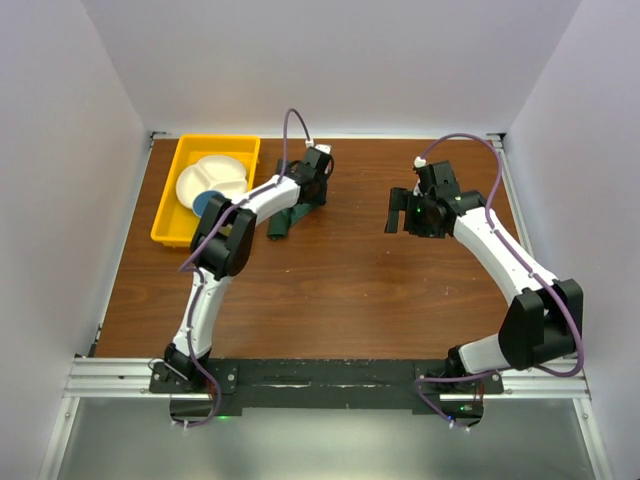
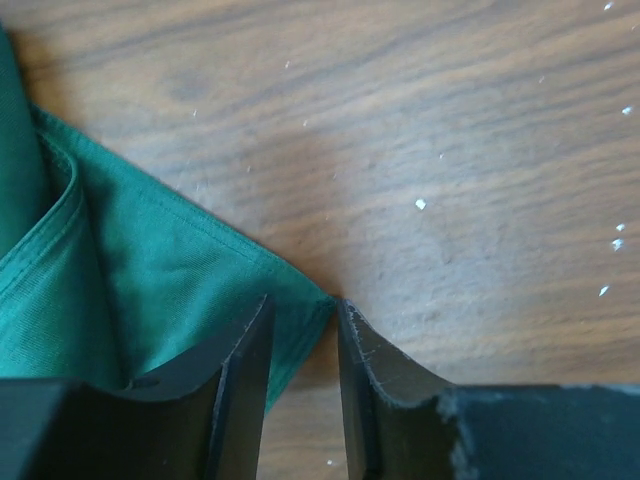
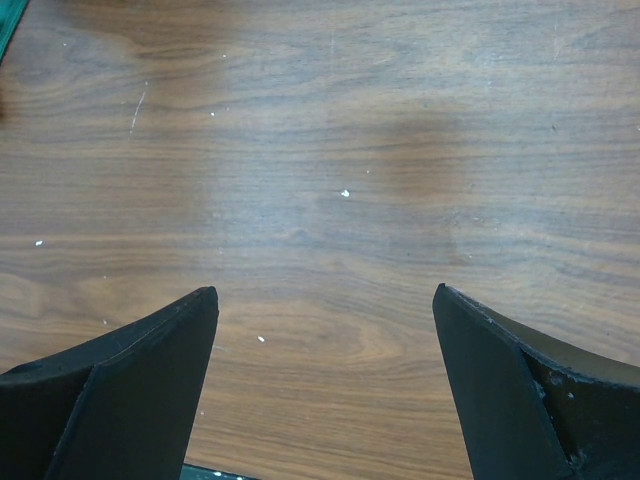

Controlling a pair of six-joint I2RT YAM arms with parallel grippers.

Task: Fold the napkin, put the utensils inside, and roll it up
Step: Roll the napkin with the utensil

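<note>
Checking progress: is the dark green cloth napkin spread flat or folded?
Folded: the dark green cloth napkin shows overlapping layers up close and a narrow bundle from above.

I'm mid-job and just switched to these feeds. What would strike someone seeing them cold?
The green napkin lies bunched next to the yellow tray at the table's far left. The left gripper sits right at its corner, fingers only narrowly apart. The right gripper hangs over plain wood on the right, its fingers wide open, and no utensils show in any view.
</note>
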